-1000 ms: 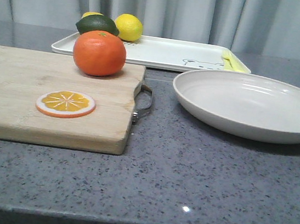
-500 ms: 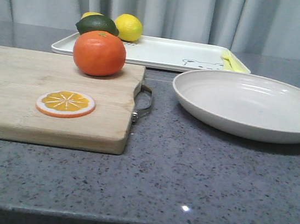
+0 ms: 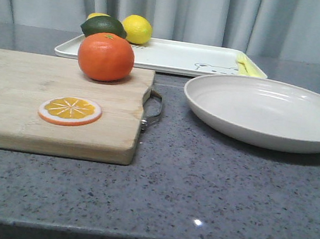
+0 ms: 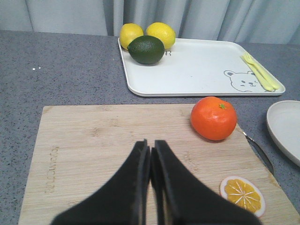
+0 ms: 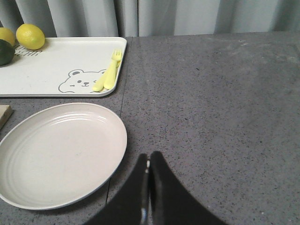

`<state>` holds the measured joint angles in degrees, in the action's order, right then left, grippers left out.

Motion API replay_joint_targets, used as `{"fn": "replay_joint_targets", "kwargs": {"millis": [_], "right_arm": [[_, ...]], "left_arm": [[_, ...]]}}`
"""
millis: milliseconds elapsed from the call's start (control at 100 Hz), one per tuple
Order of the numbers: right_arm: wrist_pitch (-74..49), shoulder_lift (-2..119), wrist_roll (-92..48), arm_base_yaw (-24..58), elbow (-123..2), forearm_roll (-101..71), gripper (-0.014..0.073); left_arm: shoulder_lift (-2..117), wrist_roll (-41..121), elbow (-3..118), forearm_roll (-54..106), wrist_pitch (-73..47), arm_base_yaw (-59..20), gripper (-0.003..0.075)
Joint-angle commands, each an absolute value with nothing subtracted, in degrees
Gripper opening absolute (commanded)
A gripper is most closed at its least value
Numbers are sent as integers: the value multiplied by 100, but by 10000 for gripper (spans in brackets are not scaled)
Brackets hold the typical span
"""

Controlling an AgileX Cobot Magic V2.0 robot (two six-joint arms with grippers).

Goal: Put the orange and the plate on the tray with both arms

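The orange [image 3: 105, 57] rests on the far right corner of the wooden cutting board [image 3: 15, 100]; the left wrist view shows this orange [image 4: 213, 118] ahead and to one side of my left gripper [image 4: 150, 146], which is shut and empty above the board. The off-white plate [image 3: 269, 112] lies on the counter right of the board. In the right wrist view the plate [image 5: 58, 152] sits beside my right gripper [image 5: 149, 157], shut and empty over bare counter. The white tray [image 3: 174, 56] with the bear drawing lies behind both. Neither gripper shows in the front view.
On the tray's left end sit a yellow lemon [image 3: 137, 29] and a dark green fruit [image 3: 104, 26]; a yellow plastic fork [image 5: 108, 71] lies at its right end. An orange slice [image 3: 70, 110] lies on the board. Grey curtains hang behind the counter.
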<state>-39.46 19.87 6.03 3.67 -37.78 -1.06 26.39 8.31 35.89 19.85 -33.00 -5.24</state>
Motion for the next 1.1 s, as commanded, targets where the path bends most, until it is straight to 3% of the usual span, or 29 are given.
{"fn": "replay_joint_targets", "kwargs": {"millis": [0, 110, 260, 320, 380, 670, 1090], "right_arm": [[-3606, 2091, 536, 386, -3974, -110, -53], [-3643, 2091, 536, 386, -3974, -116, 52], [-3593, 2091, 536, 386, -3974, -120, 353], [-3566, 2091, 536, 386, -3974, -122, 467], [-3540, 2091, 536, 386, -3974, -133, 531], [-3608, 2091, 536, 386, -3974, -138, 552], [-3607, 2091, 536, 386, -3974, -138, 552]], "left_arm": [[2720, 993, 3786, 2113, -2878, -571, 12], [2720, 1301, 3786, 2113, -2878, -571, 157], [2720, 1310, 3786, 2113, -2926, -571, 479], [2720, 1310, 3786, 2087, -2926, -571, 583], [2720, 1310, 3786, 1982, -2926, -571, 631], [2720, 1998, 3773, 2160, -2862, -571, 629], [4296, 5973, 3922, 6064, -2532, -571, 629]]}}
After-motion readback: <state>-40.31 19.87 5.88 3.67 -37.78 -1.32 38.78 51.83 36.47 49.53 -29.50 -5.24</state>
